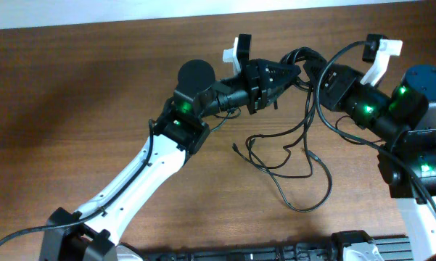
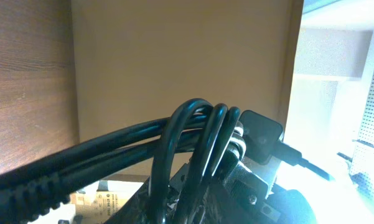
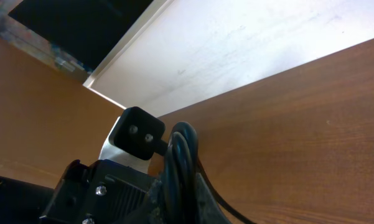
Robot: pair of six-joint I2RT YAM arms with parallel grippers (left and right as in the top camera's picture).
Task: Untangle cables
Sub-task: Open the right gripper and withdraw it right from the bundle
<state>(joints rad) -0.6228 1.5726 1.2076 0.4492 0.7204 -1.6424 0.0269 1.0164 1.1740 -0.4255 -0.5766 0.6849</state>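
Note:
The cables (image 1: 302, 58) bunch in a thick black bundle held above the table between my two grippers, and thin loose loops (image 1: 290, 156) trail down from it onto the wood. My left gripper (image 1: 295, 71) reaches in from the left and is shut on the cables. In the left wrist view, several strands (image 2: 199, 130) arch over and run down between the fingers of the left gripper (image 2: 202, 196), with the right gripper's black camera (image 2: 261, 134) beside them. My right gripper (image 1: 313, 72) comes from the right. In the right wrist view, the right gripper (image 3: 182, 190) is shut on the cables (image 3: 180, 155) next to the left gripper's black camera.
The wooden table (image 1: 72, 109) runs to a far edge at a pale wall (image 3: 249, 43). A black strip of equipment (image 1: 276, 254) lies along the near edge. The left arm's white link (image 1: 145, 177) crosses the table's middle left, and the right arm's body (image 1: 421, 145) stands at the right.

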